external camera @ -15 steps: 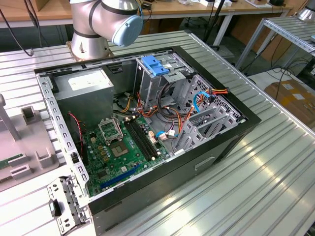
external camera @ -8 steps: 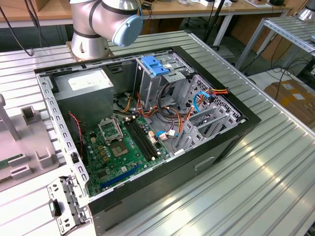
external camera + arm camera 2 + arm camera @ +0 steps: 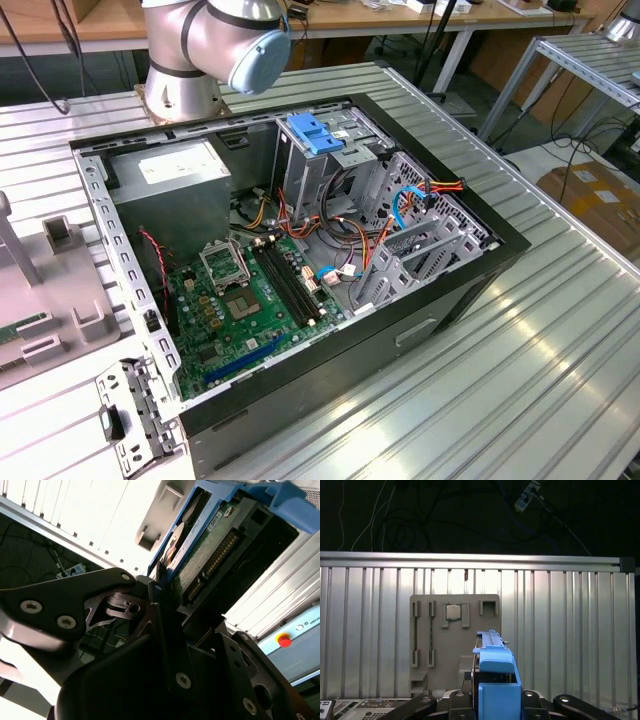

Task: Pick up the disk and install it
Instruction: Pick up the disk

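Disk (image 3: 494,667) is sticking straight out from the gripper (image 3: 495,706) — which is squeezing its blue sides — long side pointing toward the table's (image 3: 570,630) far edge.

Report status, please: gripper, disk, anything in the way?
Gripper shut on the disk. Disk held over the grey holder plate, not in the computer case. No obstacle seen around it.

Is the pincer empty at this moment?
No, in the second wrist view the pincer is closed on one edge of the blue-framed disk.
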Motion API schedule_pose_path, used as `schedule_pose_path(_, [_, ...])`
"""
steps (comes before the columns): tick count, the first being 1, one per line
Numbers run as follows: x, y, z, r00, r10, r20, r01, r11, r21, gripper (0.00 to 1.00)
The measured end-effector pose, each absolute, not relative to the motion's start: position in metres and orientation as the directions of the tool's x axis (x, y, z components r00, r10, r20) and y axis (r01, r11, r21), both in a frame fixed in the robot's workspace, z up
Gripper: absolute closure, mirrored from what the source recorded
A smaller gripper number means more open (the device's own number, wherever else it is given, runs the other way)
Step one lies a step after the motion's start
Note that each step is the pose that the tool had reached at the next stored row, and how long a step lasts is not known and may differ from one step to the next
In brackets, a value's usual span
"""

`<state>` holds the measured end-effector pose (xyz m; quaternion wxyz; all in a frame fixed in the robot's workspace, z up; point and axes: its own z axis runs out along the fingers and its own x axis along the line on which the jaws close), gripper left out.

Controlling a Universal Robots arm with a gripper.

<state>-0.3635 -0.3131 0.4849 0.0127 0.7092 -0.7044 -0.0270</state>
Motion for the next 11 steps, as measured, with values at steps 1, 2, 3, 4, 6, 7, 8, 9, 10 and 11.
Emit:
schedule_pose_path(1, [-0.363, -0.313, 0.485, 0.006, -1.000, -0.020, -0.998, -0.007, 0.056, 0.64])
schedule_pose_path(2, [-0.362, -0.313, 0.485, 0.006, -1.000, -0.021, -0.998, -0.007, 0.056, 0.64])
schedule_pose_path(3, [-0.361, -0.313, 0.485, 0.006, -1.000, -0.020, -0.998, -0.007, 0.056, 0.64])
schedule_pose_path(4, [-0.360, -0.313, 0.485, 0.006, -1.000, -0.020, -0.998, -0.007, 0.056, 0.64])
schedule_pose_path(6, [-0.358, -0.313, 0.485, 0.006, -1.000, -0.020, -0.998, -0.007, 0.056, 0.64])
schedule_pose_path(7, [-0.357, -0.313, 0.485, 0.006, -1.000, -0.020, -0.998, -0.007, 0.056, 0.64])
schedule_pose_path(8, [-0.356, -0.314, 0.485, 0.006, -1.000, -0.020, -0.998, -0.007, 0.056, 0.64])
schedule_pose_path(9, [-0.354, -0.314, 0.485, 0.006, -1.000, -0.020, -0.998, -0.007, 0.056, 0.64])
schedule_pose_path(10, [-0.353, -0.314, 0.485, 0.006, -1.000, -0.020, -0.998, -0.007, 0.056, 0.64])
schedule_pose_path(11, [-0.352, -0.314, 0.485, 0.006, -1.000, -0.020, -0.998, -0.007, 0.056, 0.64])
